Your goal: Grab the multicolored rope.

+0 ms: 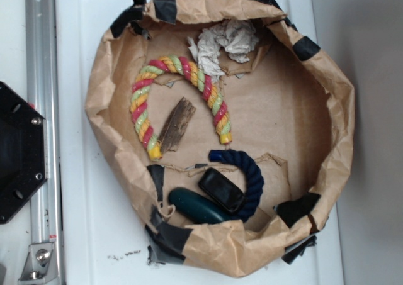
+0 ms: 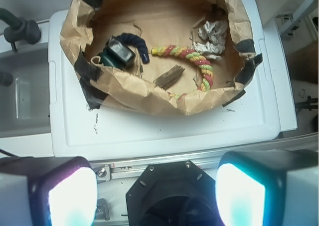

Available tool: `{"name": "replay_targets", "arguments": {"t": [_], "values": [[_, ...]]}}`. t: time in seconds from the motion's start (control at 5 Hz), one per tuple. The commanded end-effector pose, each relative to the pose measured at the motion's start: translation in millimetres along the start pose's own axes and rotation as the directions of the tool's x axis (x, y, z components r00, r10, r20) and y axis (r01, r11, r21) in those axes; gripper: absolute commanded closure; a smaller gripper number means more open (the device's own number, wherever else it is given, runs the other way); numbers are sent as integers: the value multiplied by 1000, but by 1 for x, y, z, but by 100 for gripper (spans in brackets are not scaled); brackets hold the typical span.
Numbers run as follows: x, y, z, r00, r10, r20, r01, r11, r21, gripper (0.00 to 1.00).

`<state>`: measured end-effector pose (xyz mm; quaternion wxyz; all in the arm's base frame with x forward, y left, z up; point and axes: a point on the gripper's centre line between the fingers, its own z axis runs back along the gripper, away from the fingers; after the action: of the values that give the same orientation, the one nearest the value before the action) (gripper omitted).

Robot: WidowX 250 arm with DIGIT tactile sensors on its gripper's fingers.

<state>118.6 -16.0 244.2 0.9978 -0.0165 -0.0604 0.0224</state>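
Observation:
The multicolored rope (image 1: 179, 93), twisted pink-red, yellow and light green, lies in an arch inside a brown paper bowl (image 1: 343, 109). It also shows in the wrist view (image 2: 192, 61), with one end behind the bowl's near wall. My gripper (image 2: 157, 193) is open and empty, its two fingers (image 2: 72, 196) wide apart. It hangs high above the black robot base (image 2: 169, 196), well short of the bowl. The gripper is out of the exterior view.
In the bowl also lie a dark navy rope (image 1: 252, 172), a black device (image 1: 221, 189), a dark green object (image 1: 198, 206), a piece of wood (image 1: 177, 122) and crumpled paper (image 1: 223, 43). The bowl sits on a white lid (image 1: 94, 234). A metal rail (image 1: 41, 109) runs alongside.

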Motion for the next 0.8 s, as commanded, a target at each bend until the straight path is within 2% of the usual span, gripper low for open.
{"name": "replay_targets", "arguments": {"t": [0.0, 0.2, 0.4, 0.6], "values": [[0, 0, 0, 1000, 0, 0, 0, 1000, 0, 0], [44, 13, -55, 1000, 10, -13, -10, 1000, 13, 0], [63, 25, -95, 999, 9, -43, -7, 999, 52, 0], [75, 45, -122, 995, 36, -96, -28, 996, 87, 0]]}}
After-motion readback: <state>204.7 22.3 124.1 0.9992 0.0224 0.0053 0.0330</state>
